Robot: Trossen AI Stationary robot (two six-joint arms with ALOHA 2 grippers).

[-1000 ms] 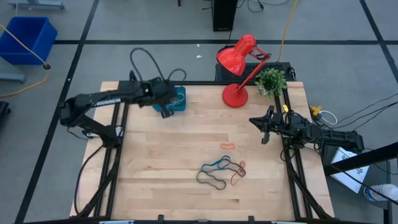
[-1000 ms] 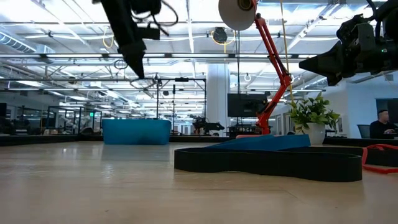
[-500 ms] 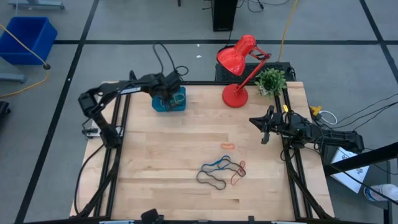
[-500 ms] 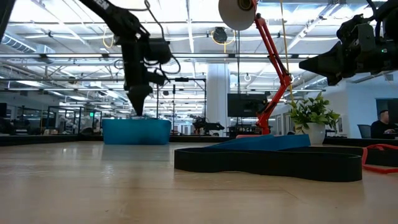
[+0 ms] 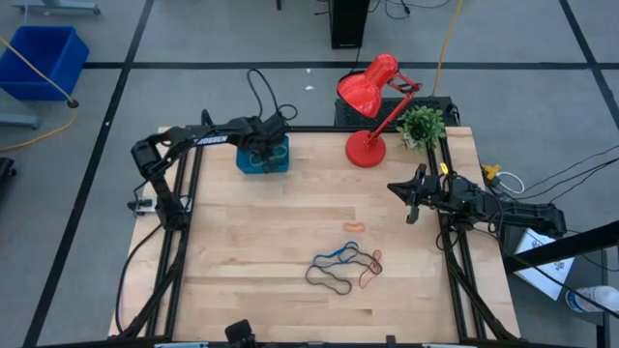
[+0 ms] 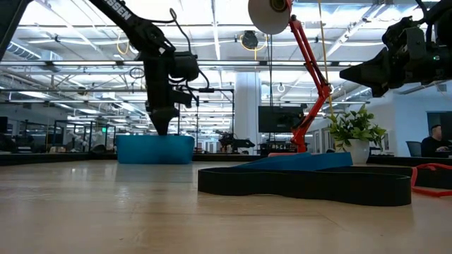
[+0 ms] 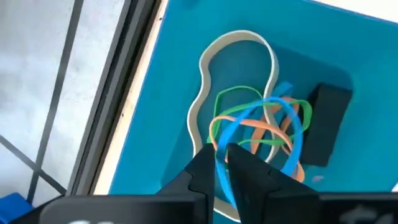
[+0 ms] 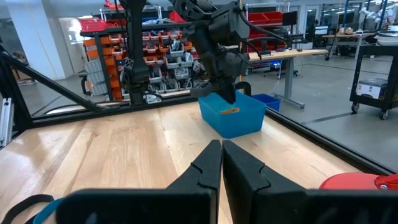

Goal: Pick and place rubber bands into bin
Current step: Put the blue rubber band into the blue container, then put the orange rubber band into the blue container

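Left claw point(image 5: 263, 155) lower, inside bin point(image 5: 280, 162)

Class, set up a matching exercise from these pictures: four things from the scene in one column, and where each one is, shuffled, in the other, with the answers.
Things:
1. left gripper
2. right gripper
3. lamp
4. loose bands

Places:
A. table's far edge, beside the plant
B. near middle of the table
C. over the bin
D. above the table's right edge

Pairs: 1-C, 2-D, 3-A, 4-B
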